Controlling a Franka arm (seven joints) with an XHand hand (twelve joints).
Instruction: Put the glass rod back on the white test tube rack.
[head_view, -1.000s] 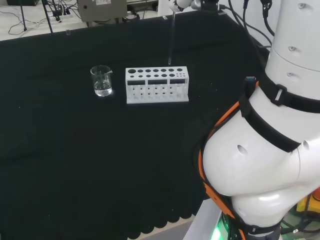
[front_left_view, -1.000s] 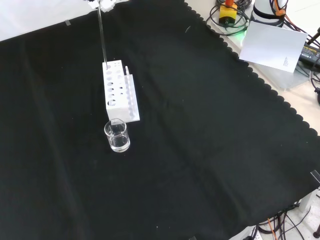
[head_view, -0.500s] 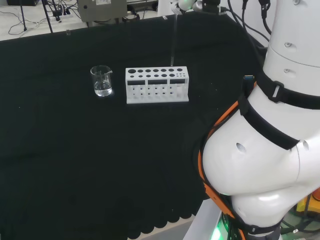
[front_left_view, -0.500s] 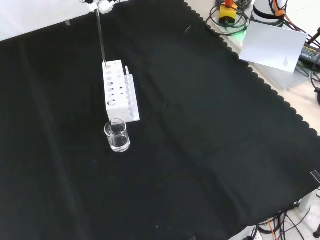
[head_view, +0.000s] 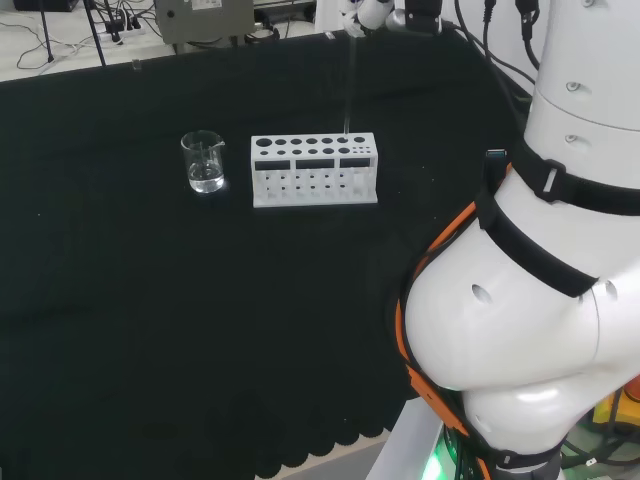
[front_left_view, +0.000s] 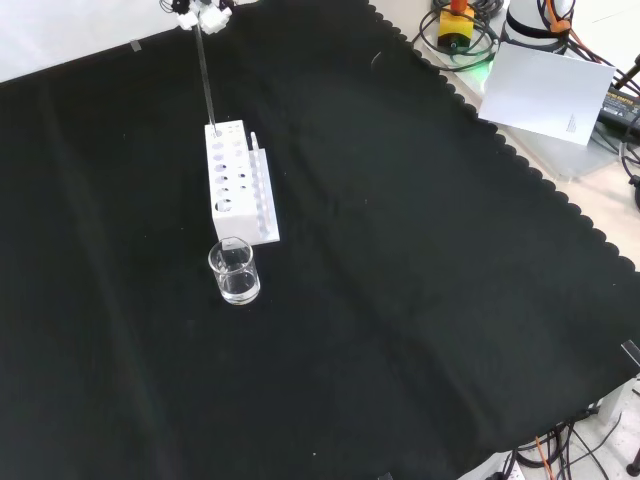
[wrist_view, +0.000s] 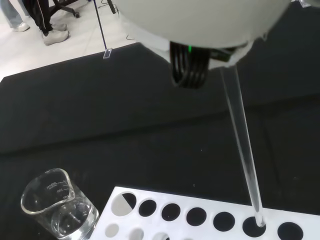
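In the front view the beaker (front_left_view: 234, 271) stands nearest, on the black cloth (front_left_view: 420, 260), with a little clear liquid in it. Just behind it is the white rack (front_left_view: 235, 180), lying lengthways away from the camera. The rod (front_left_view: 206, 82) rises from the rack's far end, nearly upright, up to the hand (front_left_view: 200, 12) at the top edge of the view. The hand grasps the rod's top end between its fingers.

In the wrist view the rod's (wrist_view: 242, 150) lower tip sits at the mouth of a hole in the rack's (wrist_view: 200, 217) back row, second from the end; the beaker (wrist_view: 57, 207) stands just beside the rack's other end.

In the head view the rod (head_view: 348, 85) stands over the right part of the rack (head_view: 315, 168), with the hand (head_view: 362, 10) above it.

Against half a second ago, the hand sits slightly lower in both the front and head views, and the rod's tip has come down to the rack's top. Rack and beaker have not moved.
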